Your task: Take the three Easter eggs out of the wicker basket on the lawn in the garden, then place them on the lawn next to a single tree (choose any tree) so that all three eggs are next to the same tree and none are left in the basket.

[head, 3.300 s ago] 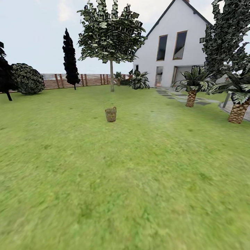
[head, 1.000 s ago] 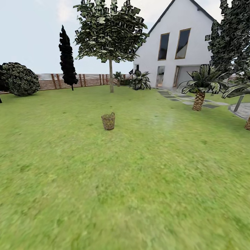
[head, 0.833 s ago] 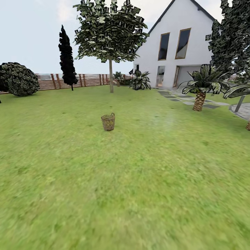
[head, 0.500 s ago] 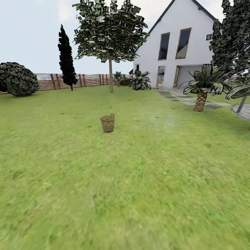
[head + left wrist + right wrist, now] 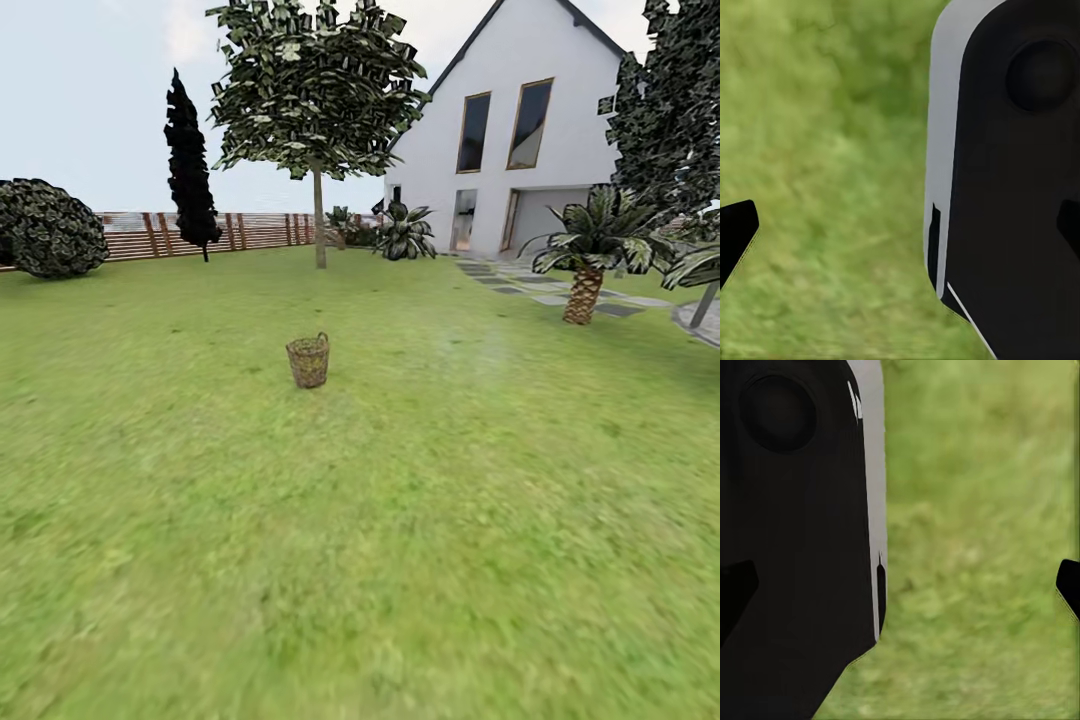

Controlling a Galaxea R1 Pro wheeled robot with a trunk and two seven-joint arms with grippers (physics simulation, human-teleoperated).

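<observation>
Head view: wicker basket (image 5: 308, 361) stands upright on the lawn (image 5: 400, 520), mid-distance, slightly left of centre, loop handle visible at its rim. Contents too small to resolve; the eggs cannot be made out. Beyond the basket, farther off and nearly in line with it, a tree (image 5: 319, 215) with a thin pale trunk and broad leafy canopy rises from the grass, well apart from the basket. Left of that tree, a narrow all-black conifer (image 5: 188, 160) stands before the brown slatted fence (image 5: 240, 231); a rounded dark shrub (image 5: 45, 227) sits at the far left by the same fence. White house (image 5: 520, 130) with tall windows at far right, grey stepping stones (image 5: 520, 285) leading toward it. A short palm (image 5: 585, 250) with scaly trunk stands on the right near the paving, and a large dark-leaved tree (image 5: 670, 110) fills the right edge. Spiky potted-looking plants (image 5: 402, 232) sit close to the house corner. Left wrist view: blurred grass below, a large black-and-white body of the robot close to the lens, and one black fingertip (image 5: 735, 236) at each side edge of the frame; left gripper state cannot be told. Right wrist view: same arrangement, blurred grass, one black fingertip (image 5: 1069, 585) at each side edge; right gripper state cannot be told either.
</observation>
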